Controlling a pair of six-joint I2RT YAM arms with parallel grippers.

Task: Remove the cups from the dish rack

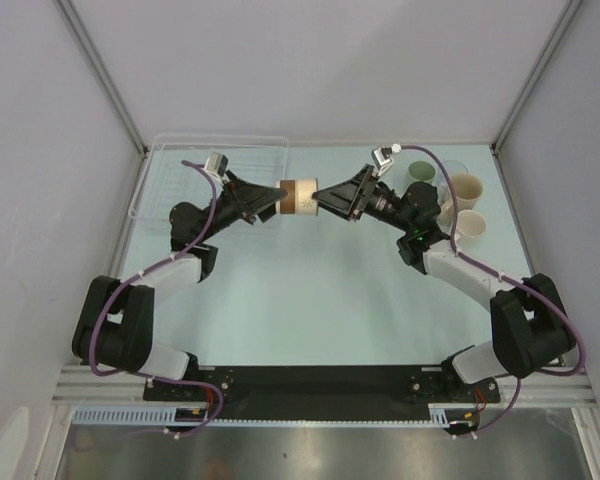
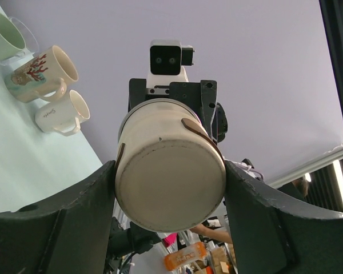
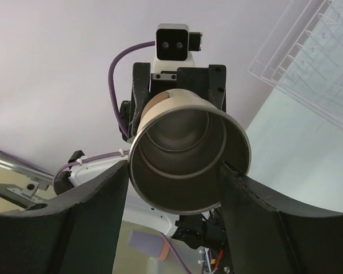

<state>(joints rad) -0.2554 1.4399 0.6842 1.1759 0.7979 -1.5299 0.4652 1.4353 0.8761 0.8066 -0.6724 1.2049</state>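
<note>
A brown and cream cup (image 1: 300,196) hangs sideways above the table, held by my left arm alone. My left gripper (image 1: 278,198) is shut on its base end; in the left wrist view the cream base (image 2: 170,177) fills the gap between the fingers (image 2: 74,217). My right gripper (image 1: 323,197) is part open around its mouth end, where the metal-lined rim (image 3: 188,165) sits between the fingers (image 3: 257,222). The clear dish rack (image 1: 170,165) lies at the back left, behind the left arm, and its grid (image 3: 308,63) also shows in the right wrist view.
Other cups stand at the back right: a pale green one (image 1: 421,172), a clear glass (image 1: 452,166), a beige one (image 1: 466,188) and a white one (image 1: 472,224). The enclosure walls meet the table close behind them.
</note>
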